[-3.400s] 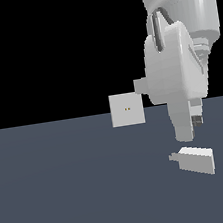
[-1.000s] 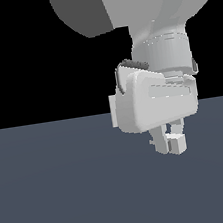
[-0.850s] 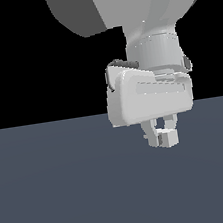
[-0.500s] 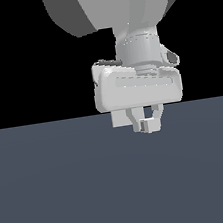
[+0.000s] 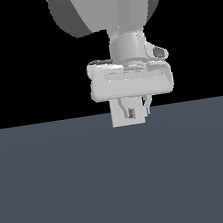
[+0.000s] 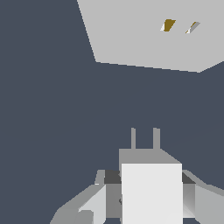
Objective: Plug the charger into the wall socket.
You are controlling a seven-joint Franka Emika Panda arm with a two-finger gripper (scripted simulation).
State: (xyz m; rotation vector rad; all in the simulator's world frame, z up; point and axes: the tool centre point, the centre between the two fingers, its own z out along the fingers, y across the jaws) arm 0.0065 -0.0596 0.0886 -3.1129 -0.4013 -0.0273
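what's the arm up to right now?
The gripper is shut on the charger, with the two prongs pointing toward the wall socket. A clear gap of floor separates the prongs from the plate, so it is not plugged in yet. In the exterior view the hand hides most of the socket.

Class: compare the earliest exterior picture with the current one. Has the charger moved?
Yes. The charger, held in the hand, has left the floor on the exterior view's right and now sits in front of the wall socket.
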